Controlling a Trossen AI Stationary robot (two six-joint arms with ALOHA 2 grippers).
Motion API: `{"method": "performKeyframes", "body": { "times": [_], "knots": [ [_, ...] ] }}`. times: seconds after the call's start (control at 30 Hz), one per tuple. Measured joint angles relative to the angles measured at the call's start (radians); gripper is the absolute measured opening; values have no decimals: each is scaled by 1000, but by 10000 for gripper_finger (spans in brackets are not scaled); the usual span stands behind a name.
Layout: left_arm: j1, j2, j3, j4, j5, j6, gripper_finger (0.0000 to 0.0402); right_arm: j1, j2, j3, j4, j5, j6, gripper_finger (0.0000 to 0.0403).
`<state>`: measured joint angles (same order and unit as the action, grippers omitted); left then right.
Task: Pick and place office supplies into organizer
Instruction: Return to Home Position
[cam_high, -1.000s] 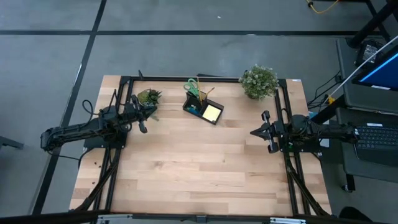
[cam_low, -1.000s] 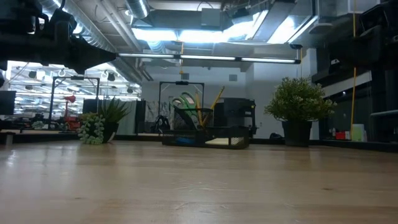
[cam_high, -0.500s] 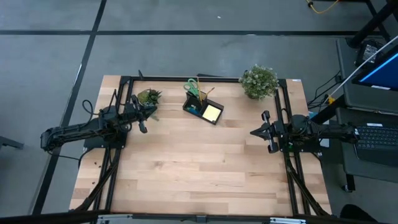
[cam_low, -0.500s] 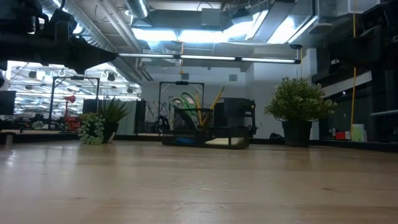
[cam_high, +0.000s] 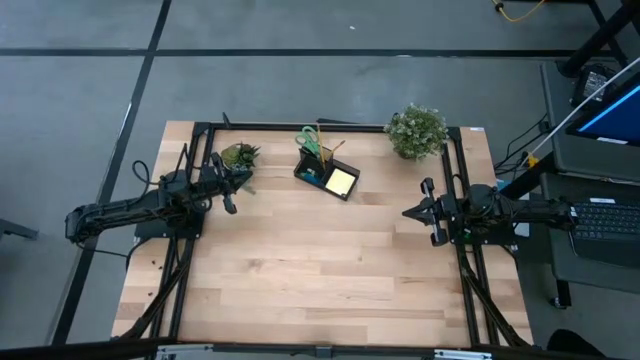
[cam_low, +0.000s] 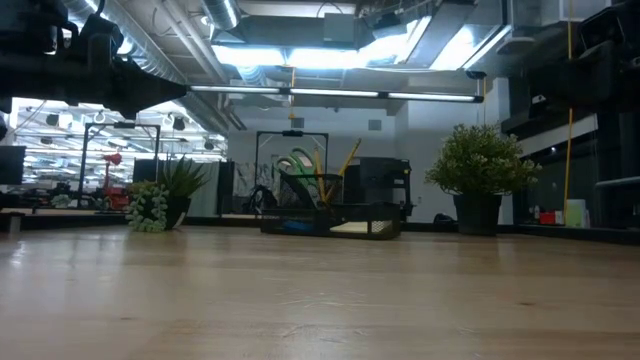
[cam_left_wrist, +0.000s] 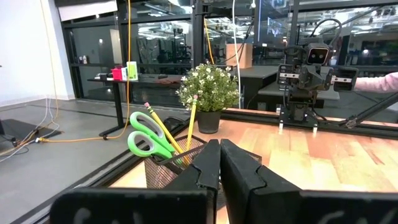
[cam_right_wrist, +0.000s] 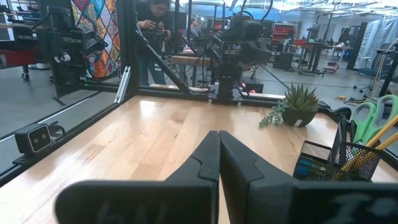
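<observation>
sitting at the back middle of the bench (cam_high: 300, 270), the organizer (cam_high: 318, 171) holds green scissors (cam_high: 309, 141) and pencils (cam_left_wrist: 191, 124) in its cup, a yellow sticky pad (cam_high: 341, 181) in its tray. left tool (cam_left_wrist: 219, 144) closed and empty, at the left edge beside a small plant (cam_high: 240, 156). right tool (cam_right_wrist: 219, 135) closed and empty, near the right edge.

left arm (cam_high: 120, 212), right arm (cam_high: 530, 212): dark, slim, jointed | left pincer (cam_left_wrist: 219, 144), right pincer (cam_right_wrist: 219, 134): black wedge-shaped fingers (cam_left_wrist: 249, 180)
</observation>
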<state>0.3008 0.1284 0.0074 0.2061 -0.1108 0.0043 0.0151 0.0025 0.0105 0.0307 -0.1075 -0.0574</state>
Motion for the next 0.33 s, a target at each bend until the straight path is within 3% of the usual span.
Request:
{"method": "performKeyframes", "body": {
  "times": [0.33],
  "knots": [
    [0, 0, 0, 0, 0, 0, 6, 0, 0, 0, 0, 0, 0, 10]
  ]
}}
